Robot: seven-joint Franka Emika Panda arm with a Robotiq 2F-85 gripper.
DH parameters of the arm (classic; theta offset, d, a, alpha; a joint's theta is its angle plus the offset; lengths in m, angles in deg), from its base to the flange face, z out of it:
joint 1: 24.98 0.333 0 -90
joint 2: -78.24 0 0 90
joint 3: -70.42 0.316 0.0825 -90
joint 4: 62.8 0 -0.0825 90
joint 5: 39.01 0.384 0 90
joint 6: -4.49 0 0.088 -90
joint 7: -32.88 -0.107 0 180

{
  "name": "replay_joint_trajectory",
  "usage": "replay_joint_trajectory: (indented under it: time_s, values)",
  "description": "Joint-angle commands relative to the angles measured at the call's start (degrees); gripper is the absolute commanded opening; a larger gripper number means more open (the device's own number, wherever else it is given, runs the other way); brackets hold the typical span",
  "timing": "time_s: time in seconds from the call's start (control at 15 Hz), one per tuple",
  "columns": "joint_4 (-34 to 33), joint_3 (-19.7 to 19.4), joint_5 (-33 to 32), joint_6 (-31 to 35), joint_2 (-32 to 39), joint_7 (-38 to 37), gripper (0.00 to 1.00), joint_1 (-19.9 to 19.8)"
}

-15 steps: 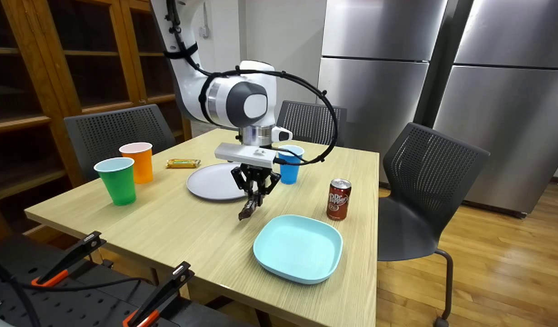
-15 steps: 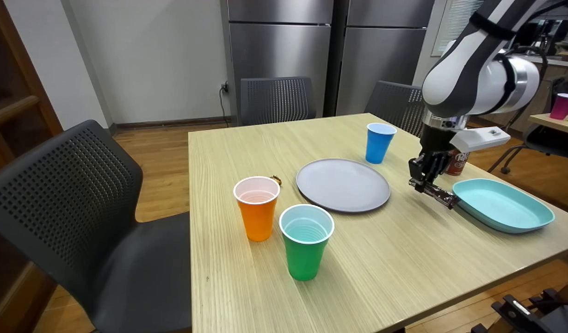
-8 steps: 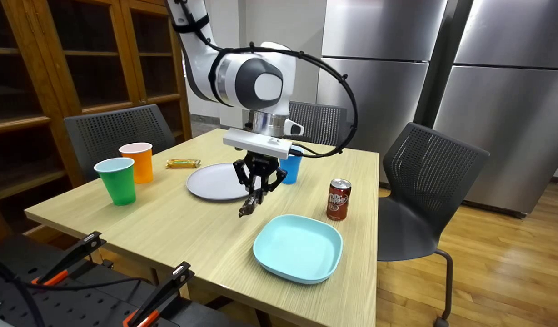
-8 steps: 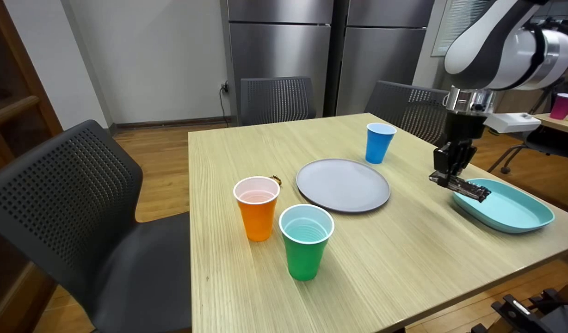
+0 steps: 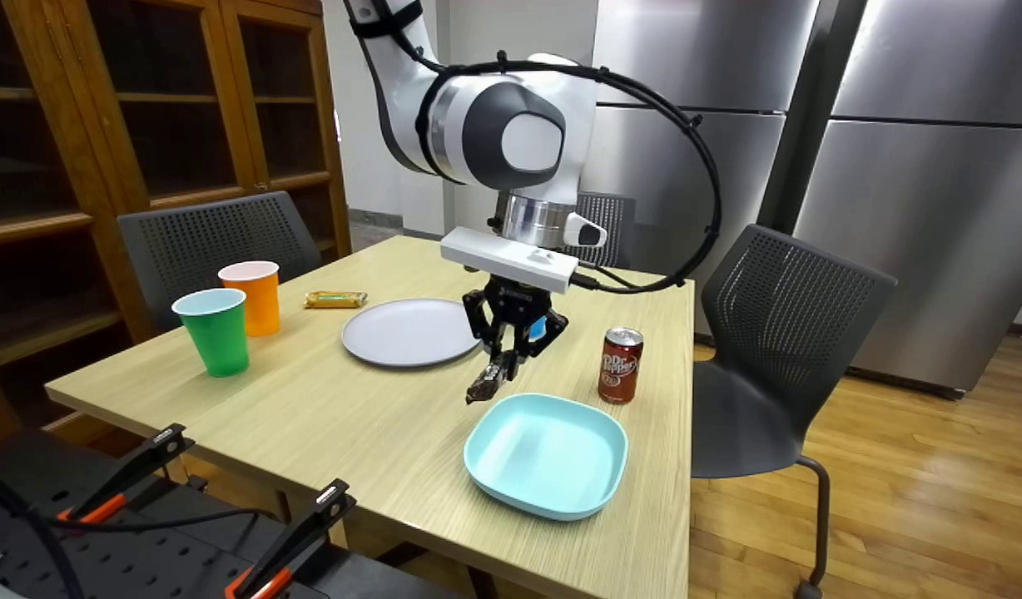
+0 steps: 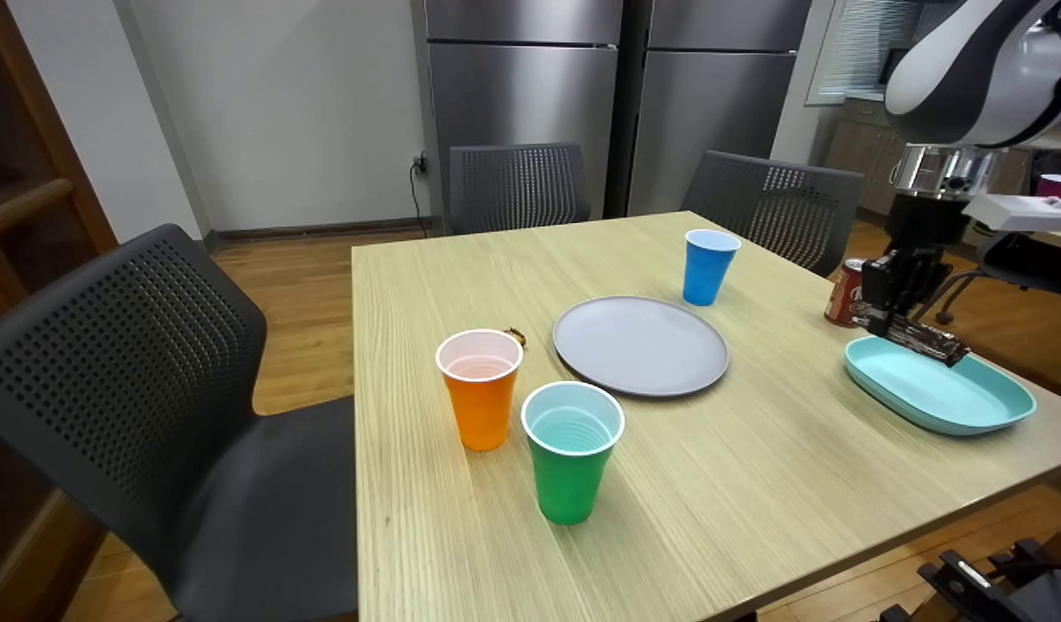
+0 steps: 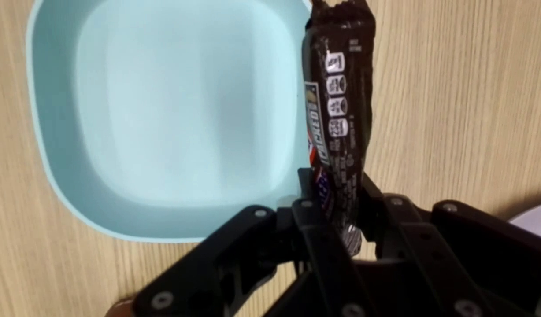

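The gripper [image 7: 335,190] pinches one bar [image 7: 341,94], its print [image 7: 338,127] legible only in the wrist view; both exterior views show three cups [image 6: 572,471] on the bench [image 6: 738,492].

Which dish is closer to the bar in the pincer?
The turquoise rounded-square dish: in the wrist view, the bar held by the pincer overlaps its rim. The round gray plate lies farther off.

Green cup [image 6: 570,475], orange cup [image 6: 481,406] — both upright
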Motion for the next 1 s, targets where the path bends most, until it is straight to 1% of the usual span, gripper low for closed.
replay_joint_trajectory:
  time_s: [0.0,0.33,0.73,0.93]
  values:
    - [1.0,-0.8,3.0,0.8,-1.5,2.9,0.06,-2.3]
    - [-0.2,-2.0,4.8,1.5,0.0,5.4,0.06,-5.0]
    - [-1.9,-3.4,3.0,3.4,3.0,8.6,0.06,-5.8]
    - [-2.8,-3.3,3.0,4.3,4.7,10.2,0.06,-6.3]
